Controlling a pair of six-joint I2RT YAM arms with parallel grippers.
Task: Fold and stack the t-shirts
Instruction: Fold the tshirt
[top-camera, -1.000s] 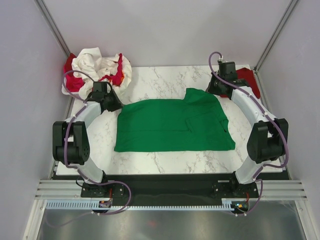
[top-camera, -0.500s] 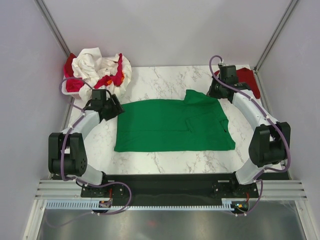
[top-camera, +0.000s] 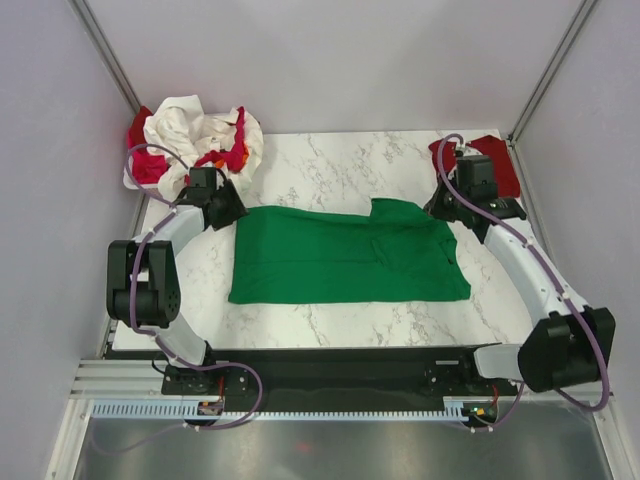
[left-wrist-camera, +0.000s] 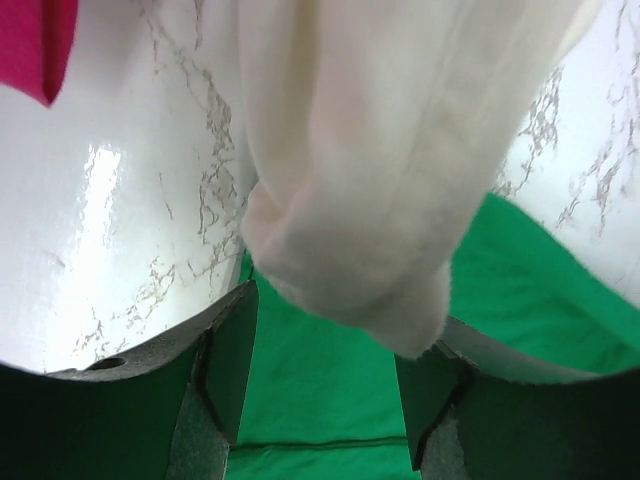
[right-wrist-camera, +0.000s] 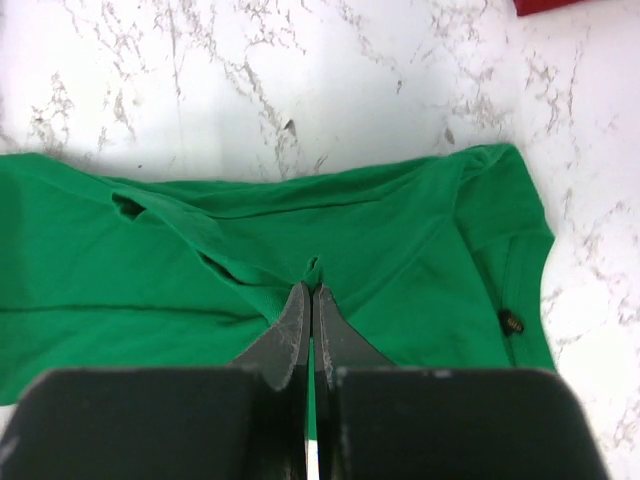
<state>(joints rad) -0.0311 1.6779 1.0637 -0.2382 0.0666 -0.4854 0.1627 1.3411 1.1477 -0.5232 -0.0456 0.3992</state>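
Note:
A bright green t-shirt lies spread on the marble table. My right gripper is at its far right corner. In the right wrist view the right gripper is shut on a small pinch of the green t-shirt. My left gripper is at the shirt's far left corner. In the left wrist view it is open over green cloth, with a cream-white shirt hanging in front. A dark red shirt lies at the back right.
A heap of cream-white shirt and pinkish red shirt sits at the back left corner, partly over the table's edge. Pinkish red cloth shows in the left wrist view. Grey walls close in both sides and the back.
My right gripper has moved right and toward the near side, drawing the green shirt's far right edge down with it. My left gripper shifted slightly at the far left corner.

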